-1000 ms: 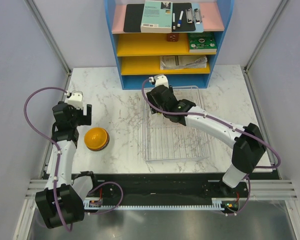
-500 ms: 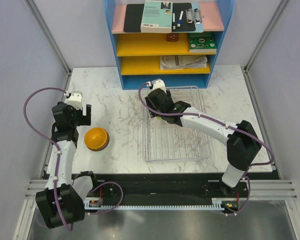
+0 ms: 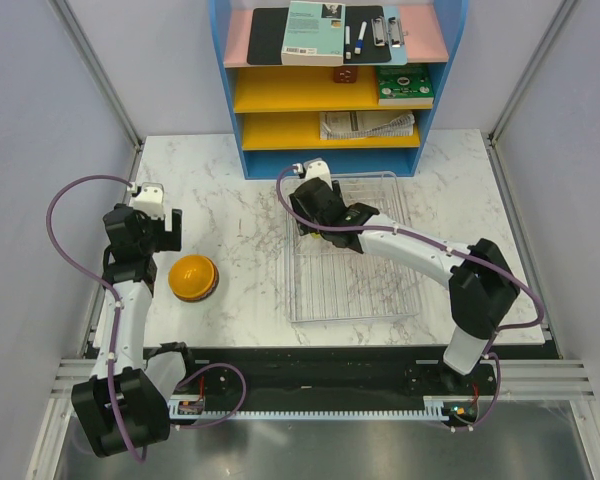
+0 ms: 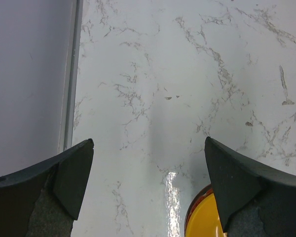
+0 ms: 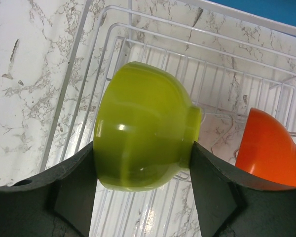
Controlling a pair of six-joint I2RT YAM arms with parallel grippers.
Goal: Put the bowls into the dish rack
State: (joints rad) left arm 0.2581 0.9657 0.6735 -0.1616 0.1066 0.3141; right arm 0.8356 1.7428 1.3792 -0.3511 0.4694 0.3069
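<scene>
A lime-green bowl (image 5: 138, 123) lies on its side between my right gripper's (image 5: 142, 148) fingers, which are shut on it from rim to foot. It hangs just above the wire dish rack (image 5: 222, 84) near its far left corner. An orange bowl (image 5: 271, 148) stands tilted in the rack to the right of it. From above, the right gripper (image 3: 315, 215) covers both of these bowls over the dish rack (image 3: 355, 290). Another orange bowl (image 3: 193, 277) stands upright on a darker one on the table, left of the rack. My left gripper (image 3: 165, 228) hovers open just behind it, its rim (image 4: 202, 222) by the right finger.
A blue-and-yellow shelf unit (image 3: 330, 90) with books and pens stands directly behind the rack. Grey walls close in the marble table (image 3: 240, 210) on the left and right. The wall's metal edge strip (image 4: 71, 74) runs close to my left gripper.
My right gripper has lowered the green bowl a little over the rack's corner. The left arm has not moved.
</scene>
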